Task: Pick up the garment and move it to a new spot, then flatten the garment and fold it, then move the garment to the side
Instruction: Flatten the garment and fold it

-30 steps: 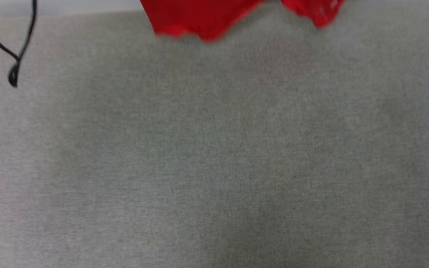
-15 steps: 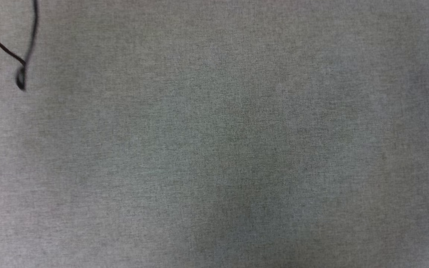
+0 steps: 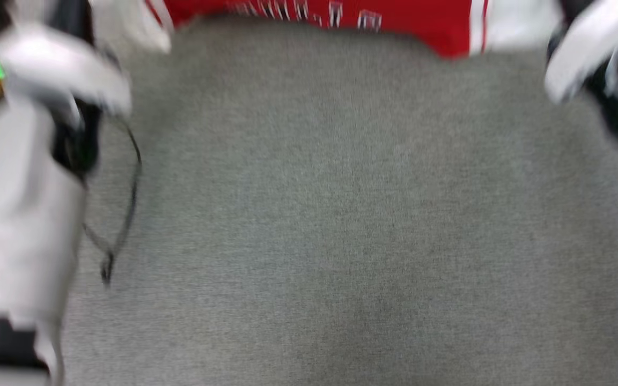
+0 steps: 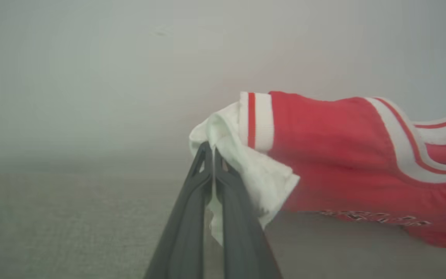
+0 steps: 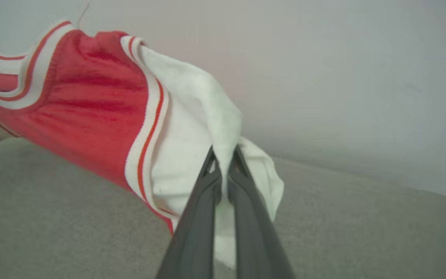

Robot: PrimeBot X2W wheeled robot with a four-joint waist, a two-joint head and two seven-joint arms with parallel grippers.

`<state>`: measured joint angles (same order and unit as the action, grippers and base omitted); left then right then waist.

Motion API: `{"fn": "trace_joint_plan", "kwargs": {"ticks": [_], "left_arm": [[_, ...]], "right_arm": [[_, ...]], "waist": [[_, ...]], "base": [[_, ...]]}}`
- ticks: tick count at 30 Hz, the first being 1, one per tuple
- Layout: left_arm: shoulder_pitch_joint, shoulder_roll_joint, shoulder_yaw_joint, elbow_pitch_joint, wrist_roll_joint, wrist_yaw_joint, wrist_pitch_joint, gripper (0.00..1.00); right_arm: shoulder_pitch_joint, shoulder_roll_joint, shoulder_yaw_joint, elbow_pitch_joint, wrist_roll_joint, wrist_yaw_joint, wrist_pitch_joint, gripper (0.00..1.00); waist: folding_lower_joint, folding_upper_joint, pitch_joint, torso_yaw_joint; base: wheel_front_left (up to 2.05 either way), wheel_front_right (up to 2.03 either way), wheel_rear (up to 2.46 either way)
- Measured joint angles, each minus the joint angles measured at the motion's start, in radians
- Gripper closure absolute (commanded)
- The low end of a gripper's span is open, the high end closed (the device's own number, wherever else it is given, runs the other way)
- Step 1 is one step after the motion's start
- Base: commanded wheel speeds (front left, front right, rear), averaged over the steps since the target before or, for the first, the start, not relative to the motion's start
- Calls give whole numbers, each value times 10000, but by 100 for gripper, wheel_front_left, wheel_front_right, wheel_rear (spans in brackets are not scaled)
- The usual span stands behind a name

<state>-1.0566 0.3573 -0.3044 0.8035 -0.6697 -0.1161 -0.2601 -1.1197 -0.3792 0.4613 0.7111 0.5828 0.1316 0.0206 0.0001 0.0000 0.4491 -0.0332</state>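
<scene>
The garment (image 3: 416,24) is held stretched crosswise, its long axis running sleeve to sleeve. One white sleeve is pinched by the left gripper (image 4: 212,151), the other by the right gripper (image 5: 223,151).

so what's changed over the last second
The head camera swung: the left forearm and right forearm came into view, and the shirt now spans the top edge. The left gripper and right gripper stayed shut on its white sleeves; surface unchanged, cable further right and lower in view.
</scene>
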Motion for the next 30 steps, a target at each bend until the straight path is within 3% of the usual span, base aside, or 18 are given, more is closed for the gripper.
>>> {"fn": "trace_joint_plan", "kwargs": {"ticks": [8, 13, 23, 30], "left_arm": [[3986, -182, 677, -1760, 324, 40, 0, 100], [6333, -128, 571, -2671, 671, 341, 0, 100], [10377, 284, 100, -5083, 849, 1475, 968, 100], [12545, 493, 107, -7039, 736, 2466, 1697, 100]], "right_arm": [[3565, -623, 265, -1384, 880, 0, -198, 100], [5904, -752, 17, -2288, 1062, 0, 90, 100], [10501, -359, -1319, -4172, 846, 0, 1175, 100], [12973, 56, -2554, -5616, -46, 0, 2405, 100]], "waist": [[-1, 0, -1463, 159], [-2, 0, -2370, 211], [-4, 0, -3918, 255], [-5, 0, -4504, 304]], "base": [[0, 0, 0], [0, 0, 0], [0, 0, 0], [0, 0, 0]]}}
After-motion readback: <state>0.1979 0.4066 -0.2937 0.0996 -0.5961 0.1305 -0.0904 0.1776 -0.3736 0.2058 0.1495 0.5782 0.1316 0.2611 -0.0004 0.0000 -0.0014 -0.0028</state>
